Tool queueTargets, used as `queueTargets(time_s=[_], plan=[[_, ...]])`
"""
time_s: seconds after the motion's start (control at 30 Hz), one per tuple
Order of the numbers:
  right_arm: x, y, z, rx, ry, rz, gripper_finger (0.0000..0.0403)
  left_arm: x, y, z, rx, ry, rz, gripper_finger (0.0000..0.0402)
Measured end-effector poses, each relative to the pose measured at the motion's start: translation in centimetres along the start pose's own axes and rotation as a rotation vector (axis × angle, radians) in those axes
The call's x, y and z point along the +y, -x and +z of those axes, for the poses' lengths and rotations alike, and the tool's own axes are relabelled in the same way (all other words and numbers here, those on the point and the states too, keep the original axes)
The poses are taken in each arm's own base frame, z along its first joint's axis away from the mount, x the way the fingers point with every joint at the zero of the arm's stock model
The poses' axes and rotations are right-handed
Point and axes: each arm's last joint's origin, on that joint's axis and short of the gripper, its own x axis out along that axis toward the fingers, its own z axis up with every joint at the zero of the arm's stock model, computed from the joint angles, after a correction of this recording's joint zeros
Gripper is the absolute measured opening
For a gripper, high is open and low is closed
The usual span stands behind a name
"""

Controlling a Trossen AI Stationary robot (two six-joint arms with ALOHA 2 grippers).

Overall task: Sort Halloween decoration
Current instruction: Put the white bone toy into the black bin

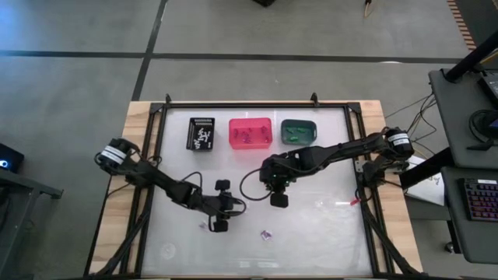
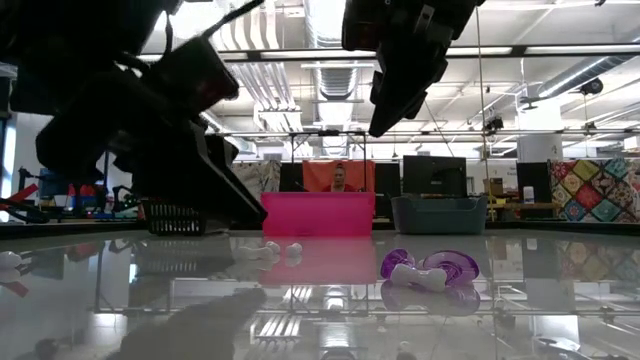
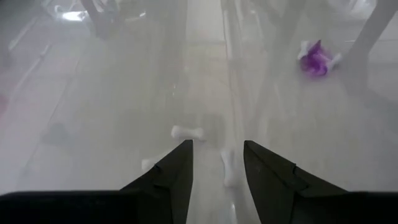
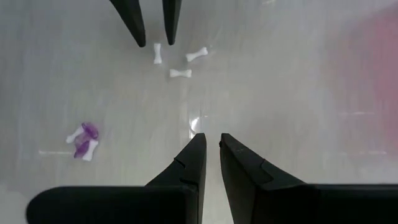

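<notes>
Three small white bone-shaped trinkets (image 4: 180, 73) lie flat on the glossy table near its front left. A purple trinket (image 1: 266, 234) with white bits lies alone to their right. My left gripper (image 3: 217, 144) is open and low over the table. One white bone (image 3: 229, 165) lies between its two fingers, and a second bone (image 3: 186, 132) lies just ahead of them. I see no touch. My right gripper (image 4: 212, 138) hangs higher, over the table's middle, with only a narrow gap between its fingers and nothing in it.
A black bin (image 1: 201, 133), a pink bin (image 1: 250, 133) and a teal bin (image 1: 298, 131) stand in a row at the table's far side, each with small pieces inside. A dark frame (image 1: 148, 155) rims the table top.
</notes>
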Motion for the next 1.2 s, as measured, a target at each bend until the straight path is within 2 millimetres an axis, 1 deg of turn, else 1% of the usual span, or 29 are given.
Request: queueTargets(time_s=[0.13, 0.3, 0.57, 0.7, 0.93, 1.0, 1.07, 1.2], plan=[[0.1, -0.2, -0.2, 0.008, 0.001, 0.0, 0.004, -0.1, -0.7, -0.8, 0.023, 0.017, 0.004, 0.0125], [0.0, -0.4, -0.6, 0.019, -0.014, -0.002, 0.004, -0.7, -1.7, -0.9, 0.032, 0.009, 0.0, 0.0125], [-0.2, -1.1, -1.5, 0.045, -0.028, -0.008, 0.004, -0.7, -2.0, -1.3, 0.066, 0.007, 0.008, 0.012], [-0.3, -1.4, -1.7, 0.044, -0.027, -0.008, 0.004, -0.8, -2.0, -1.3, 0.07, 0.007, 0.008, 0.0096], [-0.3, -1.5, -1.7, 0.042, -0.026, -0.007, 0.004, -0.7, -1.9, -1.4, 0.078, 0.004, 0.01, 0.0015], [-0.3, -1.5, -1.7, 0.042, -0.026, -0.007, 0.0041, -0.7, -1.9, -1.4, 0.078, 0.001, 0.009, 0.0007], [-0.3, -1.5, -1.7, 0.042, -0.026, -0.007, 0.004, -0.7, -1.8, -1.3, 0.078, -0.007, 0.009, 0.0008], [-0.3, -1.5, -1.7, 0.042, -0.024, -0.007, 0.004, -0.6, -0.9, -0.8, 0.101, -0.036, 0.006, 0.0004]])
